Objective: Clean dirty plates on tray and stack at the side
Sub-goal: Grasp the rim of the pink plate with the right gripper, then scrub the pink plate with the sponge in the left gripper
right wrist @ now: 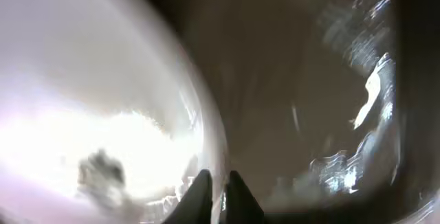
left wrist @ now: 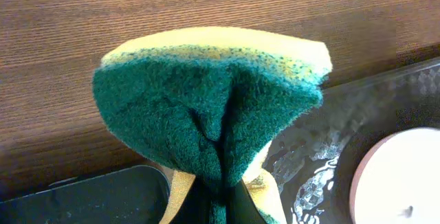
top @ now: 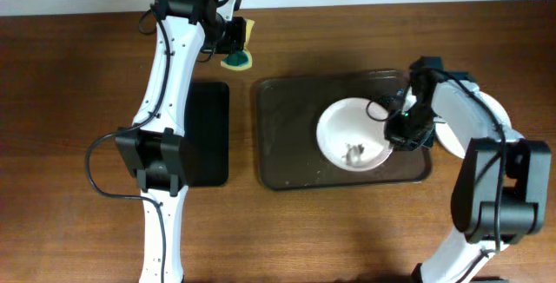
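A white plate (top: 347, 127) with a grey smudge low in its centre lies on the right half of the dark brown tray (top: 287, 135). My right gripper (top: 403, 132) is shut on its right rim; in the right wrist view the fingers (right wrist: 217, 186) pinch the rim of the plate (right wrist: 89, 107) over the tray (right wrist: 309, 80). More white plates (top: 486, 114) lie off the tray at the right, partly hidden by the arm. My left gripper (top: 233, 42) is shut on a green and yellow sponge (top: 237, 57) (left wrist: 206, 93), held above the table beyond the tray's far left corner.
A smaller black tray (top: 208, 135) lies left of the brown tray, partly under the left arm; it also shows in the left wrist view (left wrist: 96, 196). The brown tray's wet corner (left wrist: 385, 93) and the plate (left wrist: 402, 176) show there too.
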{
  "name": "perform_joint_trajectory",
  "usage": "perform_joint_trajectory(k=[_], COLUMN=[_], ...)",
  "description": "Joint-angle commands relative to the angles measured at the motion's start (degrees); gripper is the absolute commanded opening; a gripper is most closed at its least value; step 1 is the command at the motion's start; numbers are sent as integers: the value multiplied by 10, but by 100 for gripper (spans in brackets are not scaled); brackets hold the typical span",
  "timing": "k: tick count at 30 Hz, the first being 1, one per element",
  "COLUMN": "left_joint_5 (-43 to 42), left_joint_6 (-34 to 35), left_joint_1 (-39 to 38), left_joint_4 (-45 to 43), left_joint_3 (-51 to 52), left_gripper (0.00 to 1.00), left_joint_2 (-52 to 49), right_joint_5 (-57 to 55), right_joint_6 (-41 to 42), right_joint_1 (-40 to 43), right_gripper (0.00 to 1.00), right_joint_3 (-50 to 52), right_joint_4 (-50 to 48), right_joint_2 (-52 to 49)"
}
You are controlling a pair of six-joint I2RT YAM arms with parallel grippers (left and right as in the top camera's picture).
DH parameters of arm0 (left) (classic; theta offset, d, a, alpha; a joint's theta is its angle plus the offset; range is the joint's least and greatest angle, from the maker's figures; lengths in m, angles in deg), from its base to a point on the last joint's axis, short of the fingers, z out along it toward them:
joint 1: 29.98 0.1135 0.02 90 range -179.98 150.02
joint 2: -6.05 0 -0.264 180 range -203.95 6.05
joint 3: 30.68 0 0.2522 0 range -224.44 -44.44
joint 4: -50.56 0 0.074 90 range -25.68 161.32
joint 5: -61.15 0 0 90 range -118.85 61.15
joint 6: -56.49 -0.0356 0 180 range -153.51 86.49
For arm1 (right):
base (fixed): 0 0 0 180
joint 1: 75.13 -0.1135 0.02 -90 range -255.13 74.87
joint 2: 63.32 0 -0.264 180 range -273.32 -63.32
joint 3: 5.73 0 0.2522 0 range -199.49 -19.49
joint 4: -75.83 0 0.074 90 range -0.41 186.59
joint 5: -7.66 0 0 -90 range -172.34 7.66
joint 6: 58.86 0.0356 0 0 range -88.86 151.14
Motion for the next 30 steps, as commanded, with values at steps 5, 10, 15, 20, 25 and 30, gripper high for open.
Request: perform_joint_trajectory(k=[5,10,15,20,25,30], left_joint_5=[0,1,2,2,2,2], left_joint_6=[-7,-7,-7,-7,-6,14], left_joint_1=[0,0,0,-2,-54,-83], left_joint_4=[-2,2,5,12,6,-35], left_joint_3=[-8,-8,-8,-8,0,27], left_gripper=[0,0,0,0,0,0], left_joint_2=[6,6,6,6,5,5], right_joint_5=[14,46,69,54,6,6], right_joint_6=[-255,-308,-314,-46,157,-75], right_joint_1=[-8,-8,-7,11,-8,19], right_gripper=[64,62,31,4,4,42], right_joint_3=[-2,-12,-12,-12,-8,-43], right_joint_4=[-287,-316,-264,-215,-76,-166], right_joint_2=[6,-31,-82,-83,-83,-83])
